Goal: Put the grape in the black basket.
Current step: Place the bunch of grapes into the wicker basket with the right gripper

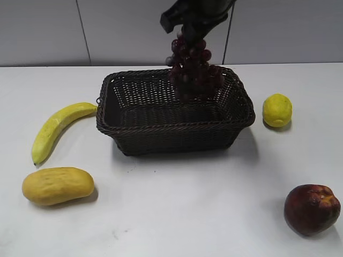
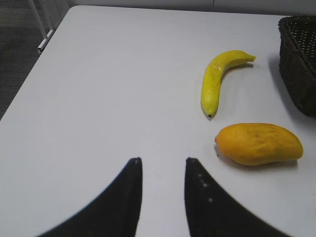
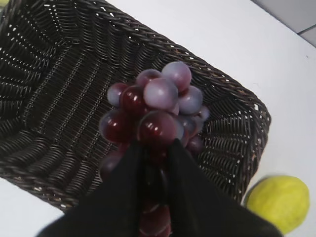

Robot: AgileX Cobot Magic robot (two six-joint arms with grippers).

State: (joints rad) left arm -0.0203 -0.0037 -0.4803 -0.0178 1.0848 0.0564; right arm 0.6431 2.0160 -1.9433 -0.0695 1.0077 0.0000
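Down front sat a dark red apple [image 1: 312, 209], untouched. Higher up, the right gripper [image 3: 157, 163] was clamped on the glossy dark red-purple grape bunch [image 1: 192, 68], dangling over the big dark woven wicker basket [image 1: 161, 136]. Carry looked basically done; only lowering and letting go remained. Left gripper [image 2: 163, 170] hung open, empty.
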